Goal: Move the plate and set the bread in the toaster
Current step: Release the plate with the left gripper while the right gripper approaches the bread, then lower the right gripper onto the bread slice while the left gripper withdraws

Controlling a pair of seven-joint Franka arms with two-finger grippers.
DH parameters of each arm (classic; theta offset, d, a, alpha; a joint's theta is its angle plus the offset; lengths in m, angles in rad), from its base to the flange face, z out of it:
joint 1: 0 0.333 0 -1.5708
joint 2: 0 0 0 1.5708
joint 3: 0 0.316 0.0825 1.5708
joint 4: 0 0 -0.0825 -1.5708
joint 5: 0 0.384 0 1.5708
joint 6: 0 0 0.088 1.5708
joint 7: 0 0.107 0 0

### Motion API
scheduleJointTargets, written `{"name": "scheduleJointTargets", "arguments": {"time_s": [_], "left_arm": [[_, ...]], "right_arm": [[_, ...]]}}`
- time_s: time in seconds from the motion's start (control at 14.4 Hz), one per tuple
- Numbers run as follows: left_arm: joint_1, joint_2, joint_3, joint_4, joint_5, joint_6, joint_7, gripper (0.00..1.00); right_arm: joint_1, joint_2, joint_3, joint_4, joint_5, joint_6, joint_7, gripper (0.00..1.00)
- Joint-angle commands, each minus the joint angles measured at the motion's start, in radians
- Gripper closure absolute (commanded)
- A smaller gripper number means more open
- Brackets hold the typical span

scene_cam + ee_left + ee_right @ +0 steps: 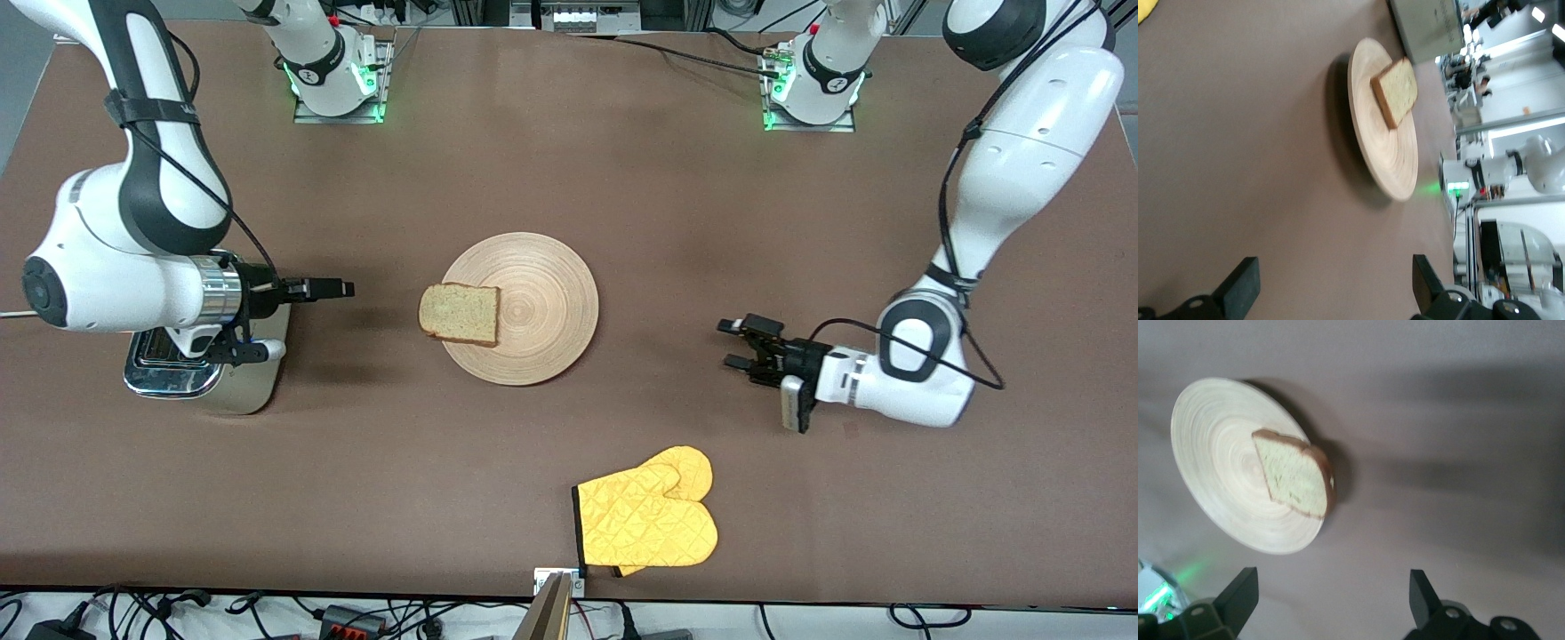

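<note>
So we've got the plate [533, 307] mid-table with the bread [460, 314] on its edge toward the right arm's end, overhanging. The toaster [191, 369] sits under the right gripper [342, 288], whose fingers are spread and empty. The left gripper [733, 345] is also wide open, holding nothing, near a yellow oven mitt [647, 516]

No words, brand names, numbers or signs can be read in any of the three views. Each arm carries a small round dark mark on the collar just above its base, but the mark is too small to make out.
</note>
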Motion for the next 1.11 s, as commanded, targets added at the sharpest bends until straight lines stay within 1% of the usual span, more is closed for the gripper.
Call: {"name": "scheduleJointTargets", "arguments": {"time_s": [0.0, 0.07, 0.21, 0.28, 0.42, 0.62, 0.69, 0.83, 1.04], "left_arm": [[-0.015, -0.014, 0.011, 0.117, 0.153, -0.145, -0.103, 0.0], [-0.012, -0.019, 0.009, 0.16, 0.2, -0.21, -0.14, 0.0], [-0.007, -0.057, 0.012, 0.223, 0.28, -0.326, -0.199, 0.0], [-0.003, -0.082, 0.011, 0.235, 0.332, -0.372, -0.225, 0.0], [0.0, -0.137, 0.008, 0.243, 0.411, -0.435, -0.268, 0.0], [-0.009, -0.284, 0.011, 0.242, 0.536, -0.466, -0.335, 0.0], [-0.012, -0.324, 0.005, 0.24, 0.578, -0.482, -0.367, 0.0], [-0.015, -0.373, 0.0, 0.24, 0.641, -0.531, -0.42, 0.0], [-0.013, -0.465, 0.011, 0.231, 0.714, -0.532, -0.47, 0.0]], "right_arm": [[0.05, -0.027, 0.007, -0.113, 0.027, 0.149, 0.007, 0.0], [0.084, -0.027, 0.007, -0.134, 0.027, 0.196, 0.009, 0.0], [0.103, 0.0, 0.007, -0.14, 0.03, 0.238, 0.01, 0.0], [0.101, 0.02, 0.007, -0.143, 0.054, 0.261, 0.01, 0.0], [0.103, 0.042, 0.007, -0.166, 0.166, 0.298, -0.005, 0.0], [0.104, 0.065, 0.007, -0.196, 0.186, 0.362, -0.026, 0.0], [0.104, 0.076, 0.007, -0.199, 0.209, 0.373, -0.04, 0.0], [0.11, 0.096, 0.007, -0.2, 0.258, 0.396, -0.065, 0.0], [0.116, 0.105, 0.007, -0.199, 0.295, 0.401, -0.066, 0.0]]}}
